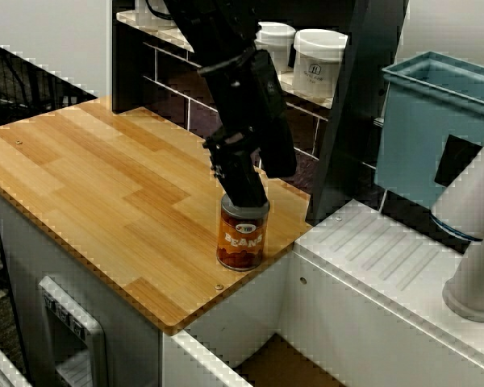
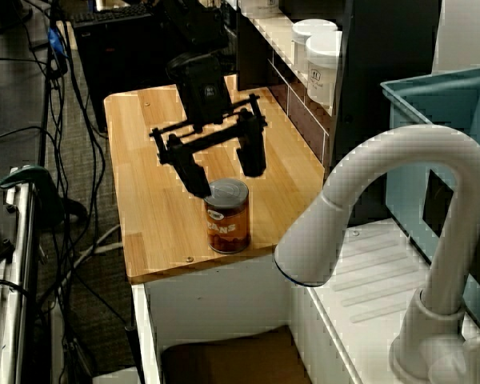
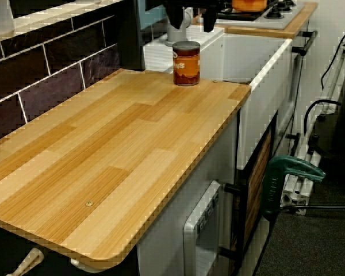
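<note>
Now the gripper [image 2: 226, 178], fingers spread open, hovers over the beans can [image 2: 227, 220] near the desk [image 2: 144, 152] corner; grasping calls for lowering.

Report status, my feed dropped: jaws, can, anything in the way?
Gripper above can of beans, jaws open. Can upright near wooden counter corner, ungripped. Faucet stands well apart.

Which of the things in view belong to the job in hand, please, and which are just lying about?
In hand: tin of beans on the wooden counter; pincer, open just above it.
Lying about: white tubs; blue bin; tap; green clamp.
</note>
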Motion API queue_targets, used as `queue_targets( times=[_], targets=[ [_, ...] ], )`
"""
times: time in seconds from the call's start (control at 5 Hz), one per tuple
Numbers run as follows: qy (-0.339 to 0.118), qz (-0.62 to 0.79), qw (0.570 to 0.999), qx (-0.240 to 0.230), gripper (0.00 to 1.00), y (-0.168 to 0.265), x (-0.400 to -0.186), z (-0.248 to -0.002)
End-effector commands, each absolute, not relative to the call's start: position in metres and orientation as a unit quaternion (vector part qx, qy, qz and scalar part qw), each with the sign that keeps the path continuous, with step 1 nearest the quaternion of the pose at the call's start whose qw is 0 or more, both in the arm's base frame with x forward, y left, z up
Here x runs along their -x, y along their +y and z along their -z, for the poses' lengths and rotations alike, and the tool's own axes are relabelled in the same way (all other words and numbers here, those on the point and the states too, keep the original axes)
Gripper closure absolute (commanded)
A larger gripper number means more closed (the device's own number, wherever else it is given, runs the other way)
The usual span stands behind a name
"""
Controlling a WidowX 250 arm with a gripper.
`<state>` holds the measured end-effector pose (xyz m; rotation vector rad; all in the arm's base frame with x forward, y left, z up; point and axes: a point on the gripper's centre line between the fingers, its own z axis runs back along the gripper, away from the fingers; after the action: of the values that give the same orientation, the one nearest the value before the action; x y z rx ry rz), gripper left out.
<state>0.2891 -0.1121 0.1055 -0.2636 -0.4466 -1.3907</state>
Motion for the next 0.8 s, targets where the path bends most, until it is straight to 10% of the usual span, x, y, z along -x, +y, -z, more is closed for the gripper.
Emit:
queue_targets(
  times=[0.0,0.6],
  targets=[
    [-0.216,0.641,0.730,0.094,0.00,-0.120,-0.280,-0.098],
    [-0.191,0.646,0.737,0.062,0.00,-0.123,-0.272,-0.050]
  ],
)
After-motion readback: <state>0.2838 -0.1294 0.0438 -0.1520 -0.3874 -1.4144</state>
